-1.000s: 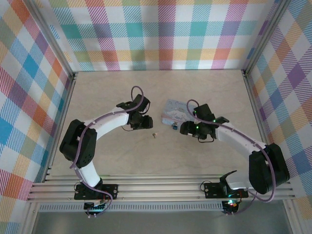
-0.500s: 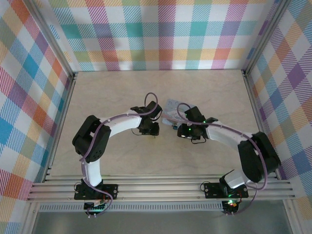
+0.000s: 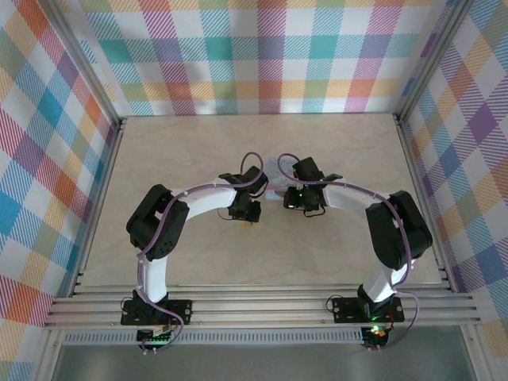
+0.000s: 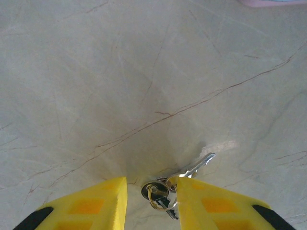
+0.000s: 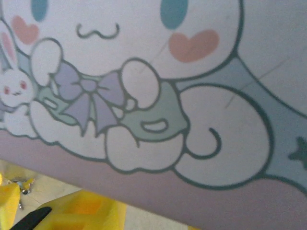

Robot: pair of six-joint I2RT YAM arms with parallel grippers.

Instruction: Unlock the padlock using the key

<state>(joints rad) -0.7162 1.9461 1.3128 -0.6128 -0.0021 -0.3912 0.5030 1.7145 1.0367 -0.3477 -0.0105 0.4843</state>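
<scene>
While one key (image 4: 196,165) lies between two pads (image 4: 86,206) of left claw (image 4: 152,191), grip unclear | right claw (image 5: 33,203) unclear | one tin box (image 5: 144,72)

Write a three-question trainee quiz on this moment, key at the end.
1. True or false: in the left wrist view, the key lies on the table between the yellow fingers of the left gripper.
2. What does the right wrist camera see up close?
A. the cartoon-printed tin box
B. a red mug
C. a screwdriver
3. Fill in: the key is attached to a small metal ____.

Key: 1 true; 2 A; 3 ring.
</scene>
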